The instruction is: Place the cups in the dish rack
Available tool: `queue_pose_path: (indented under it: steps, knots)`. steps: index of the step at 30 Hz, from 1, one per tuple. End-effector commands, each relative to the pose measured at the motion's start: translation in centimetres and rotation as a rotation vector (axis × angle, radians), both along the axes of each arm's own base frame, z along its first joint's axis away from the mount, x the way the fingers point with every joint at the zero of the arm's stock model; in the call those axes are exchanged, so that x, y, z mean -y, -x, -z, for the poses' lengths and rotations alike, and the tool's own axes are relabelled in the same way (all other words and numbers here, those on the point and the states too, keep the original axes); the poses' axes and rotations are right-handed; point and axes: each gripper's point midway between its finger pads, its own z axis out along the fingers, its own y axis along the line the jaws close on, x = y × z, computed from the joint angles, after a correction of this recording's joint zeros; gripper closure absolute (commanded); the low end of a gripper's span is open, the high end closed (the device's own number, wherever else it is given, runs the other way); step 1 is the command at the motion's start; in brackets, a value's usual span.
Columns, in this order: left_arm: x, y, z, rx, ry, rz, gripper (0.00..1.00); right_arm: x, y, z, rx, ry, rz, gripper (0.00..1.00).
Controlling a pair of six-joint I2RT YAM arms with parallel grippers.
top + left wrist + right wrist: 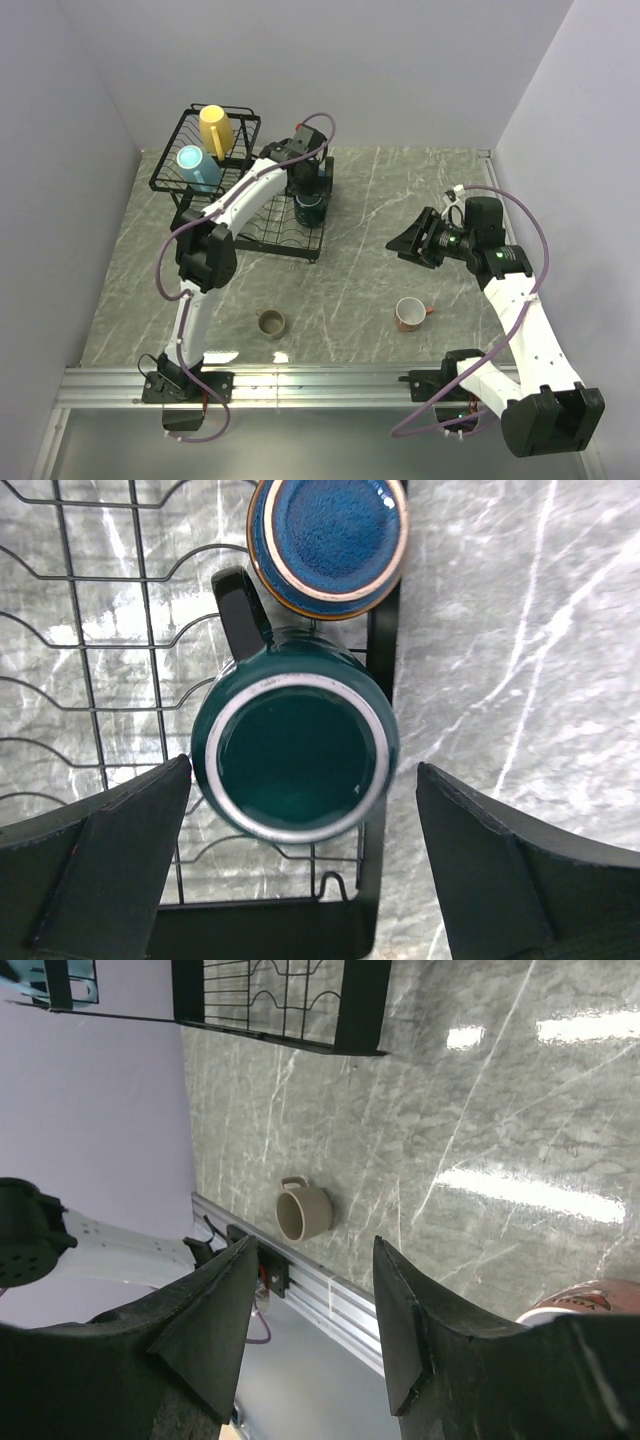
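Pale lilac walls (350, 70) close in a grey marbled table (380, 200) on three sides, with a metal rail (330, 385) along its near edge.

Far left on the table stands the black wire dish rack (165, 182). Its raised basket is at the back and its flat slotted tray (262, 243) reaches toward the middle.

The left claw (302, 770) hangs over the tray's right edge, spread wide, with a finger on each side of the large dark teal mug (290, 755) and neither touching it. The right claw (314, 1245) hovers over the right half of the table, jaws partly apart with nothing between them.

The teal mug sits in the tray against its right frame bar. Crowding it just beyond the handle is the small navy mug (328, 540).

In the basket are the yellow mug (215, 128) and, nearer, the light blue mug (193, 165).

Two mugs stand out on the bare table, well apart. The salmon-red mug (409, 314) is below the right claw, and the olive-brown mug (271, 323) is near the front, close to the left arm.
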Motion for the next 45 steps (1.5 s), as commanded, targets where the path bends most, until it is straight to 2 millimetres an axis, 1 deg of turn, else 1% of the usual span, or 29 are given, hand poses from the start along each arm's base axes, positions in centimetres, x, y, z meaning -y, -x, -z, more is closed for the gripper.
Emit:
queue_pose_path:
  steps: [1, 2, 3, 4, 5, 6, 8, 9, 10, 11, 12, 13, 14, 15, 17, 18, 20, 21, 23, 26, 29, 32, 35, 36, 38, 42, 44, 45]
  knots:
    - [0.6, 0.1, -6.9, 0.116, 0.101, -0.005, 0.01, 0.4, -0.4, -0.7, 0.058, 0.016, 0.019, 0.42]
    - [0.5, 0.1, -7.2, 0.118, 0.101, -0.008, 0.0, 0.6, -0.4, -0.7, 0.058, 0.025, 0.025, 0.41]
    - [0.4, 0.1, -8.4, 0.136, 0.114, -0.014, 0.01, 0.8, -0.2, -0.3, 0.044, 0.041, 0.031, 0.41]
    - [0.2, 0.3, -8.9, 0.14, 0.113, -0.017, 0.01, 1.2, -0.2, -0.3, 0.052, 0.068, 0.039, 0.41]
    - [0.0, 0.3, -9.5, 0.154, 0.114, -0.024, 0.01, 2.0, -0.4, 0.1, 0.048, 0.114, 0.073, 0.41]
    - [-0.2, 0.6, -10.7, 0.173, 0.126, -0.03, 0.01, 2.7, 0.2, 1.0, 0.004, 0.158, 0.094, 0.41]
    - [-0.8, 1.0, -11.7, 0.186, 0.127, -0.051, 0.01, 3.6, 0.7, 0.9, 0.021, 0.246, 0.109, 0.41]
    - [-1.2, 1.5, -12.7, 0.195, 0.142, -0.071, 0.01, 4.9, 1.1, 1.7, -0.008, 0.321, 0.15, 0.41]
    - [-1.2, 1.8, -13.2, 0.201, 0.152, -0.076, 0.01, 5.2, 1.5, 2.0, -0.011, 0.358, 0.145, 0.41]
    - [-1.3, 2.1, -13.8, 0.213, 0.167, -0.082, 0.01, 4.9, 2.1, 2.5, -0.019, 0.385, 0.124, 0.41]
    - [-1.7, 2.9, -14.6, 0.223, 0.182, -0.099, 0.01, 5.2, 2.7, 3.3, -0.047, 0.421, 0.126, 0.43]
    - [-1.9, 3.3, -15.1, 0.231, 0.192, -0.106, 0.01, 4.9, 3.3, 4.4, -0.077, 0.435, 0.109, 0.43]
    - [-1.9, 3.6, -15.5, 0.238, 0.207, -0.112, 0.01, 3.9, 4.0, 5.2, -0.089, 0.452, 0.063, 0.43]
    - [-2.3, 4.2, -16.4, 0.252, 0.216, -0.118, 0.01, 3.5, 4.5, 5.8, -0.106, 0.47, 0.043, 0.44]
    - [-2.4, 4.8, -17.3, 0.263, 0.229, -0.118, 0.01, 3.2, 5.1, 7.5, -0.151, 0.516, 0.036, 0.44]
    - [-2.6, 5.2, -18.0, 0.267, 0.237, -0.116, 0.0, 2.4, 5.6, 7.9, -0.15, 0.524, 0.0, 0.45]
    - [-2.4, 5.9, -18.4, 0.265, 0.248, -0.105, 0.01, 1.9, 6.2, 9.3, -0.199, 0.536, -0.021, 0.47]
    - [-2.4, 6.2, -18.5, 0.265, 0.251, -0.101, 0.01, 1.6, 6.3, 9.7, -0.208, 0.543, -0.035, 0.48]
    - [-2.2, 6.8, -18.5, 0.259, 0.257, -0.092, 0.01, 1.7, 6.5, 10.8, -0.241, 0.575, -0.038, 0.5]
    - [-2.4, 7.4, -18.3, 0.255, 0.253, -0.091, 0.01, 1.9, 7.0, 12.2, -0.284, 0.62, -0.054, 0.52]
    - [-2.7, 7.9, -18.2, 0.251, 0.249, -0.093, 0.01, 1.8, 7.3, 13.3, -0.311, 0.636, -0.078, 0.54]
    - [-2.9, 8.3, -18.3, 0.253, 0.251, -0.091, 0.01, 1.7, 7.3, 14.2, -0.329, 0.654, -0.082, 0.57]
    - [-3.0, 8.5, -18.0, 0.247, 0.246, -0.089, 0.01, 1.6, 7.4, 14.8, -0.348, 0.68, -0.091, 0.59]
    - [-3.0, 8.6, -18.0, 0.246, 0.247, -0.088, 0.01, 1.4, 7.4, 14.9, -0.35, 0.686, -0.097, 0.64]
    - [-3.0, 8.6, -18.0, 0.245, 0.245, -0.087, 0.01, 1.5, 7.4, 15.3, -0.361, 0.71, -0.097, 0.68]
    - [-3.0, 8.6, -18.4, 0.255, 0.253, -0.083, 0.01, 0.9, 7.4, 15.7, -0.363, 0.725, -0.117, 0.84]
    - [-3.0, 8.7, -18.5, 0.256, 0.254, -0.081, 0.01, 0.6, 7.4, 16.0, -0.371, 0.726, -0.128, 0.9]
    - [-3.0, 8.7, -18.7, 0.261, 0.258, -0.08, 0.01, 0.6, 7.5, 16.0, -0.374, 0.729, -0.131, 0.98]
